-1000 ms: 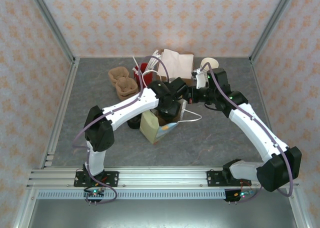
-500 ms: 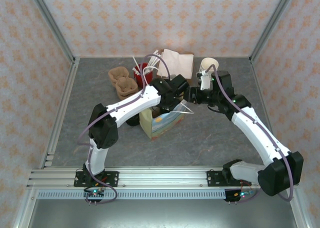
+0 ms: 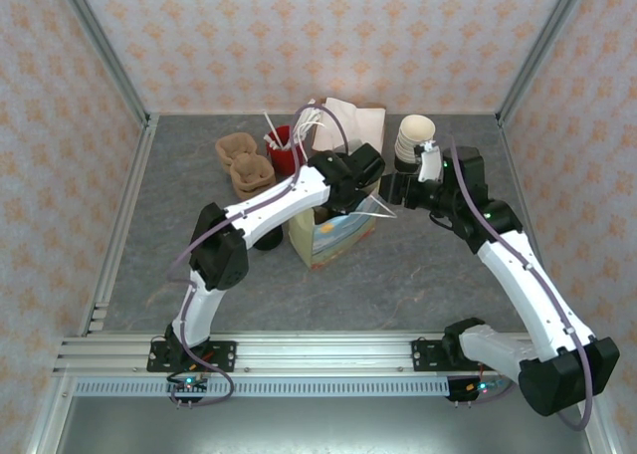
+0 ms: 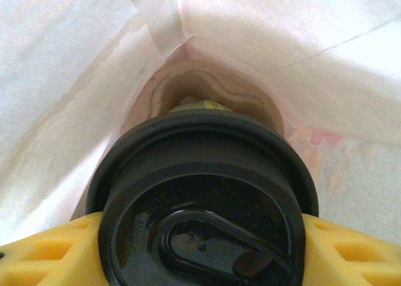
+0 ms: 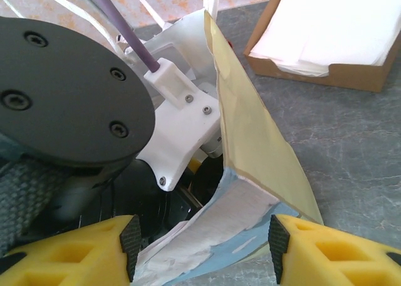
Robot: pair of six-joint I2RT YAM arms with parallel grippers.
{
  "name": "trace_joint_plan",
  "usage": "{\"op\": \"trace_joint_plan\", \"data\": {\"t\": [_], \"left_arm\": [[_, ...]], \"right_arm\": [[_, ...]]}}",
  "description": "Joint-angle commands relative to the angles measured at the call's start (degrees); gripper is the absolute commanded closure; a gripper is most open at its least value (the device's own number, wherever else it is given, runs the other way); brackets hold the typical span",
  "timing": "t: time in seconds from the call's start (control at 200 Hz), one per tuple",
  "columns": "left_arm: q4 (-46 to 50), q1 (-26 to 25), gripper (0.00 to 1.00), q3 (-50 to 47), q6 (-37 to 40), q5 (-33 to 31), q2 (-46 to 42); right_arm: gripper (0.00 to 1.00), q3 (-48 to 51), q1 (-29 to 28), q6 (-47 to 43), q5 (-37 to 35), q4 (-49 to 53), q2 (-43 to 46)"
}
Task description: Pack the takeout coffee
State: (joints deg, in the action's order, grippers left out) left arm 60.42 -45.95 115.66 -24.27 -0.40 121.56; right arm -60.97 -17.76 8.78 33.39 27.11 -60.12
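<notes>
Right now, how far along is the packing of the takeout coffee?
Done: the black lid is on the takeout coffee. In hand: the left pincer grips it inside the paper bag; the right pincer is open, astride the bag's edge. Left: release it in the bag and withdraw.

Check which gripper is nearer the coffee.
Left. The left gripper holds the coffee inside the bag. The right gripper stands open astride the bag's edge.

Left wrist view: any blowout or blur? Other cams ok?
Left wrist: bag interior washed near white; takeout coffee slightly soft up close, faint sheen on its lid. Right wrist: bag's edge sharp, evenly lit. Top external: even light, soft shadows, no glare.
</notes>
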Motion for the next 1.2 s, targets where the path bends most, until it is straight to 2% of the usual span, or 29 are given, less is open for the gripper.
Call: {"op": "trace_joint_plan", "data": {"t": [0.0, 0.085, 0.23, 0.295, 0.621, 1.196], "left_arm": [[2.54, 0.63, 0.39, 1.52, 0.81, -0.08, 2.54], [2.74, 0.94, 0.38, 3.07, 0.81, 0.44, 2.63], [3.13, 1.49, 0.26, 6.19, 0.51, 2.35, 2.56], [3.54, 1.74, 0.24, 7.7, 0.22, 3.21, 2.63], [5.81, 2.01, 0.11, 13.01, -0.1, 5.73, 1.4], [8.49, 1.95, 0.1, 13.75, -2.73, 4.62, -2.41]], "right_arm": [[0.42, -1.17, 0.14, -0.66, -1.73, 0.77, 1.89], [0.41, -1.63, 0.17, 1.08, -3.33, 1.49, 1.37], [0.4, -2.38, 0.18, 3.59, -3.66, 1.18, 0.8], [0.39, -2.63, 0.17, 4.94, -4.03, 1.45, 0.29], [0.37, -6.14, -0.07, 9.28, -1.42, 2.53, -3.5], [0.36, -8.42, -2.02, 11.43, -4.76, 6.37, -7.38]]}}
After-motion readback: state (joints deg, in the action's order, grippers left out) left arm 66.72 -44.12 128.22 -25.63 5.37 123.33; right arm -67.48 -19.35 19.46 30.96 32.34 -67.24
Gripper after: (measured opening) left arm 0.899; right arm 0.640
